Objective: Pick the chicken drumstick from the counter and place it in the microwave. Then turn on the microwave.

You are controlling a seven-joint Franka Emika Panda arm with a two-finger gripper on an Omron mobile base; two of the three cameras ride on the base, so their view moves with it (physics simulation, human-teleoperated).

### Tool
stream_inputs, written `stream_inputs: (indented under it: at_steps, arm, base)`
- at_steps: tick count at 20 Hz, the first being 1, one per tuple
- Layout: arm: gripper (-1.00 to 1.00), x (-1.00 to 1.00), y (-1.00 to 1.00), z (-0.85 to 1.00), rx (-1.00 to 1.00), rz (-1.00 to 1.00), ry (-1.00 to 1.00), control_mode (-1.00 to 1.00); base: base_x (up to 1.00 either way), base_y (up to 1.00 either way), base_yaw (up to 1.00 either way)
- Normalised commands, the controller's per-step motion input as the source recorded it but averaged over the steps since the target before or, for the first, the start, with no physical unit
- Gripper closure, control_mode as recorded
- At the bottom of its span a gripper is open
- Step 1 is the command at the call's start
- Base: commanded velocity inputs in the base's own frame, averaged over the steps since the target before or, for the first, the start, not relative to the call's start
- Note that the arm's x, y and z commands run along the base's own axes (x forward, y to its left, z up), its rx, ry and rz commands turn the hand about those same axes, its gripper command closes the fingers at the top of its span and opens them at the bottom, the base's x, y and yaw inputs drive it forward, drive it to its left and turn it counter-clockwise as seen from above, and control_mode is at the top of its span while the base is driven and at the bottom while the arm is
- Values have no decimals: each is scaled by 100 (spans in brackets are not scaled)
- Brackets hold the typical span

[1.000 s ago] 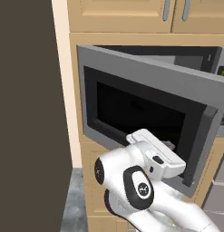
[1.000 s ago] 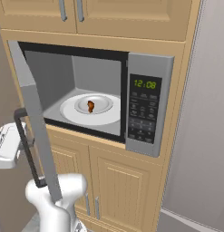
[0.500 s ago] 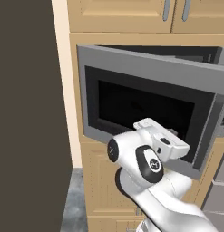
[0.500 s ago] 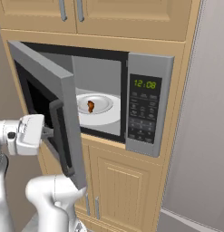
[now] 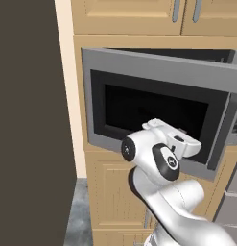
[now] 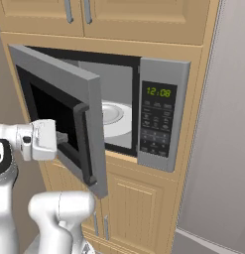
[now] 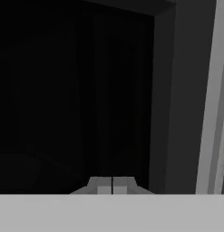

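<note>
The microwave (image 6: 162, 74) is built into light wooden cabinetry, its clock lit above the dark keypad (image 6: 154, 124). Its door (image 6: 59, 69) stands about half closed, with the black window facing me in the left base view (image 5: 153, 108). My gripper (image 6: 64, 139) is shut and holds nothing; it presses against the outside of the window. In the hand view the two fingertips (image 7: 112, 185) meet flat against the dark glass. Part of the white turntable (image 6: 116, 116) shows past the door's edge. The chicken drumstick is hidden behind the door. The counter is out of view.
Upper cabinet doors with metal handles (image 6: 77, 10) sit above the microwave, and lower cabinet doors (image 6: 139, 208) sit below it. A tall dark panel (image 5: 29, 120) stands at the left. A grey wall-like surface (image 6: 223, 149) rises on the right.
The door has swung further toward closed as my shut gripper followed it to the right. The drumstick on the turntable, visible earlier, is now covered by the door.
</note>
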Motion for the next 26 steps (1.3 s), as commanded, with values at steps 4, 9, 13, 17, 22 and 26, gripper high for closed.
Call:
stream_inputs:
  at_steps: [4,9,13,17,22,26]
  arm:
    - [100,15,-12,0,0,13,0,-100]
    - [100,15,-12,1,0,13,3,-100]
    - [100,17,-12,2,0,13,4,-100]
    - [100,16,-12,3,0,13,5,-100]
    - [100,16,-13,6,0,13,2,-100]
    - [100,16,-12,9,0,12,1,-100]
  base:
    - [0,0,0]
    - [0,0,0]
    - [0,0,0]
    - [0,0,0]
    - [0,0,0]
    - [0,0,0]
